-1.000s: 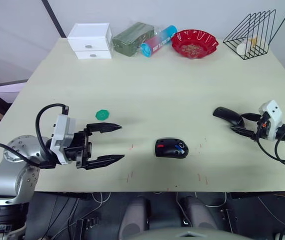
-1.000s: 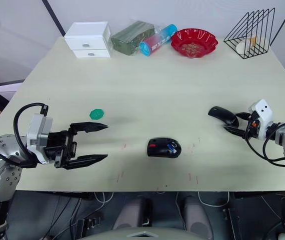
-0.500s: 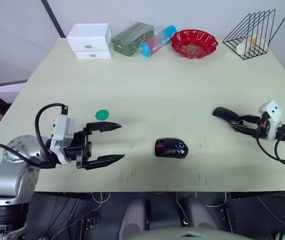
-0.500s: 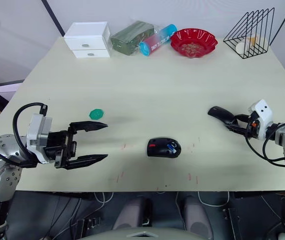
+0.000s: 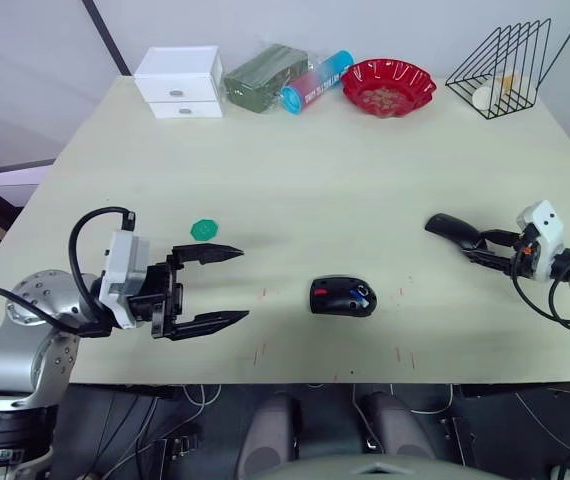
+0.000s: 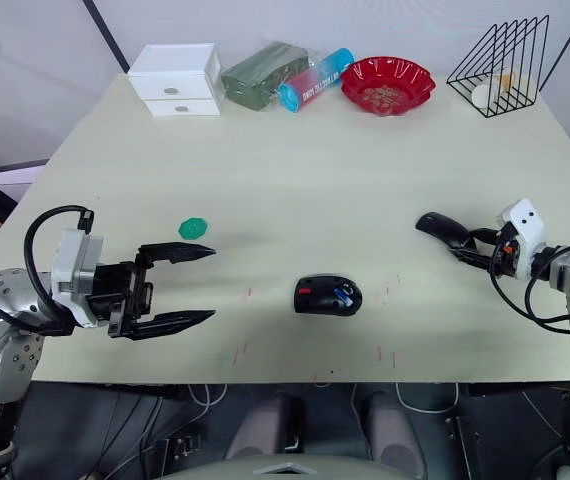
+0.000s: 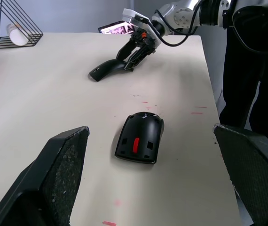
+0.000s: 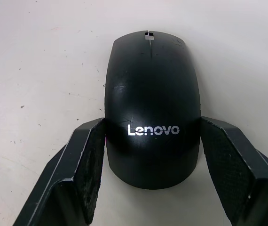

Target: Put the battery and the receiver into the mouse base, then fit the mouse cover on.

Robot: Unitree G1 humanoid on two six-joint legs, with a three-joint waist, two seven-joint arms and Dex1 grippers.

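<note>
The mouse base lies near the table's front edge at the middle, black with red parts inside. The battery, white with a blue end, rests in it. The receiver is hidden. At the right lies the glossy black mouse cover, and my right gripper is shut on its rear end. In the right wrist view both fingers press the sides of the mouse cover. My left gripper hovers open at the front left, well apart from the base, its tips pointing towards it.
A flat green disc lies just behind my left gripper. Along the far edge stand a white drawer box, a green packet, a blue and red tube, a red bowl and a black wire rack.
My right gripper's fingers have drawn together onto the mouse cover, which stays where it lay. The left gripper and the mouse base have not moved.
</note>
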